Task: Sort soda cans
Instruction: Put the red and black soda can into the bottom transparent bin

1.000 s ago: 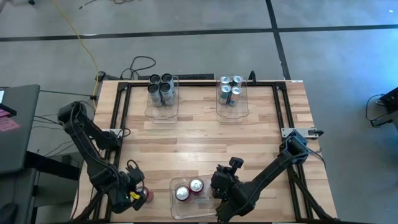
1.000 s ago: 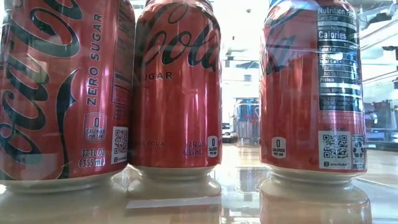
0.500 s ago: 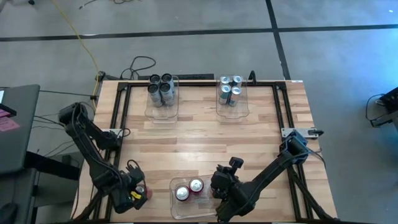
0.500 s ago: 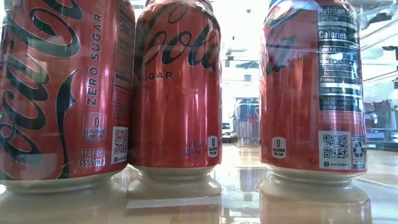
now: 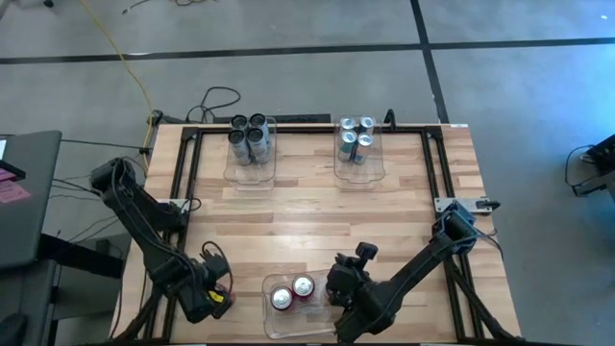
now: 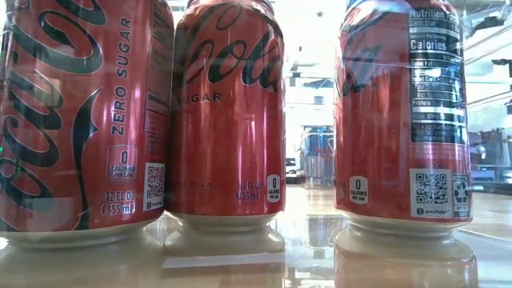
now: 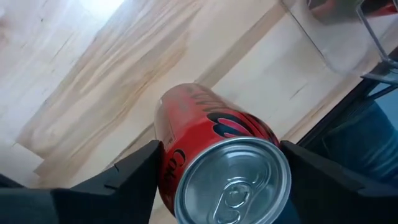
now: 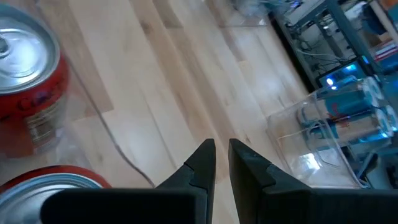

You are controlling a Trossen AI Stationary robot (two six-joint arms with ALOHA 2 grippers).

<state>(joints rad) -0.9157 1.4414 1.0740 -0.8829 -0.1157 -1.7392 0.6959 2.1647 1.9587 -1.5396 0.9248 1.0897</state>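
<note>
1. Landmark: the clear near bin (image 5: 291, 322) at the near edge of the wooden surface (image 5: 307, 211). It holds 3 upright red cans (image 5: 292, 292), standing side by side.
2. In the low view, 3 red cans (image 6: 228, 112) fill the frame, all upright on their bases; a silver-and-blue can shows small between them, well behind.
3. Left hand (image 5: 219, 291): just left of the near bin, at the surface's near-left corner. In the left wrist view its 2 fingers (image 7: 134, 177) stand on either side of a lone red can (image 7: 214, 162), close against its wall; I cannot tell whether they press it. The can's silver top faces the wrist camera.
4. Right hand (image 8: 221, 163): just right of the near bin, near the surface's front edge. Its fingertips are drawn almost together, with only a narrow slit between them and nothing in it. 2 of the 3 red cans in the bin show close beside it in the right wrist view.
5. Far-left bin (image 5: 252, 154), well behind the near bin and to its left: 4 dark grey cans (image 5: 250, 135), upright, clustered at its back end.
6. Far-right bin (image 5: 359, 154), well behind the near bin and to its right: 4 silver-and-blue cans (image 5: 356, 136), upright, clustered likewise.
</note>
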